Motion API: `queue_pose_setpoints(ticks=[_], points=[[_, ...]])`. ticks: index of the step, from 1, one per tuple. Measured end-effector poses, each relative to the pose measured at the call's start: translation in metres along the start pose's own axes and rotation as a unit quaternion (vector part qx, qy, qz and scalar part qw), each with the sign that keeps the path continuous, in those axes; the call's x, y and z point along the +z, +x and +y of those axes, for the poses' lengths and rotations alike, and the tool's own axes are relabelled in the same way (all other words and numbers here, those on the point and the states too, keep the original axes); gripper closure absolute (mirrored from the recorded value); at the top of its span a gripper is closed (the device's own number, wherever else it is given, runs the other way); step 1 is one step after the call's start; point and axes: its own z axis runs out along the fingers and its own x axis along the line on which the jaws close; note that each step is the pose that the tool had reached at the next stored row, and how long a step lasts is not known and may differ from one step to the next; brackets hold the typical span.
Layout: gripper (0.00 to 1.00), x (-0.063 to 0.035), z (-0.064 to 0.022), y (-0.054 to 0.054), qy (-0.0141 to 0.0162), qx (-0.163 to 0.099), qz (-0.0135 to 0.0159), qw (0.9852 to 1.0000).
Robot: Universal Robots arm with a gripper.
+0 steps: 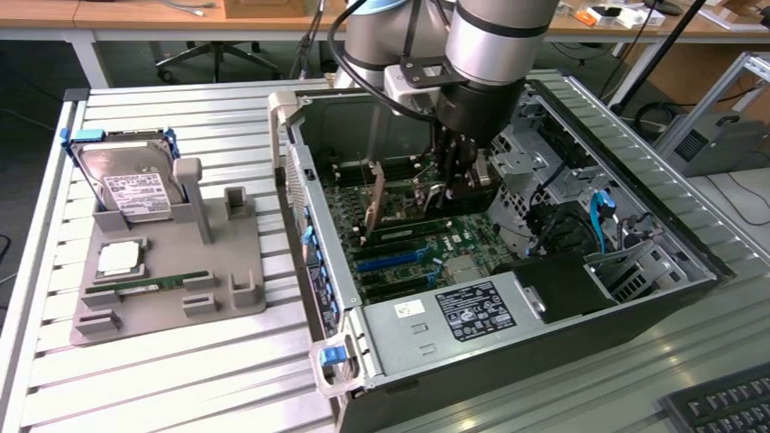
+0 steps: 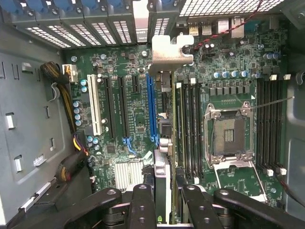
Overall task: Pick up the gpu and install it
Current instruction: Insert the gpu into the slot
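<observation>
In the wrist view the gpu [image 2: 162, 176] shows edge-on as a thin card between my two black fingers [image 2: 143, 202]. Its silver end bracket [image 2: 167, 52] points toward the slotted rear wall of the case. My gripper [image 2: 164, 205] is shut on the gpu and holds it upright over the green motherboard [image 2: 136, 119], just beside the long blue slot [image 2: 151, 107]. In the exterior view my gripper [image 1: 461, 180] reaches down into the open computer case [image 1: 481, 311], and the arm hides part of the card.
A CPU socket [image 2: 228, 129] and black memory slots [image 2: 188, 124] lie beside the card. A cable bundle [image 2: 71, 119] runs along the case wall. Outside the case, a grey fixture [image 1: 223, 262] carries a hard drive [image 1: 139, 185], a CPU [image 1: 121, 259] and a RAM stick [image 1: 151, 286].
</observation>
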Motion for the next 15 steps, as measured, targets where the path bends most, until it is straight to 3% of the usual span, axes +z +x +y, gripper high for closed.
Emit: queue_pose_setpoints(ticks=[15], points=[[0.73, 0.0043, 0.0003, 0.0002, 0.0, 0.0, 0.0, 1.0]])
